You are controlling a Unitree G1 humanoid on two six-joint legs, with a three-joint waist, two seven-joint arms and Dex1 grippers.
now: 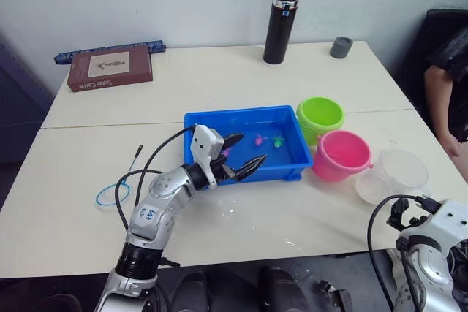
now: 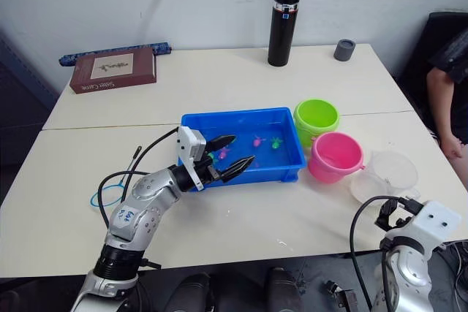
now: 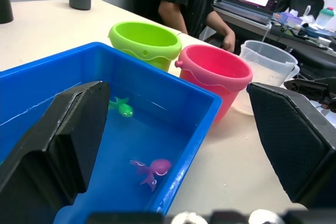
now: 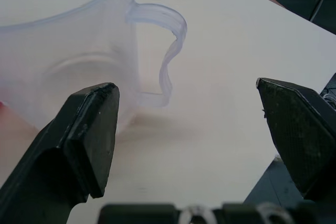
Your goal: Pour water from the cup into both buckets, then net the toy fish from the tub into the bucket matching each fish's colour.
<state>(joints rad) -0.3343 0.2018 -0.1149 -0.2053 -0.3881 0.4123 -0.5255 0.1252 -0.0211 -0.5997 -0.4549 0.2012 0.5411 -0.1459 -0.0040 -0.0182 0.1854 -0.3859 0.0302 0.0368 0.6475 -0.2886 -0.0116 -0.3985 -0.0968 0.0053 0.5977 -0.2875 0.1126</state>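
Clear cup (image 4: 68, 51) sits upright, handle facing the spread-fingered right gripper (image 4: 189, 124); left gripper (image 1: 243, 155), also agape, hovers over the tub (image 1: 212, 122)

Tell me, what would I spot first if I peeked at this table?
Probably the bright blue tub in the middle of the table, with tiny pink and green toy fish in it. The left gripper hangs over the tub's front left corner with its fingers open. Just to the tub's right sit a lime green bucket and a pink bucket, with the clear cup next to the pink one.
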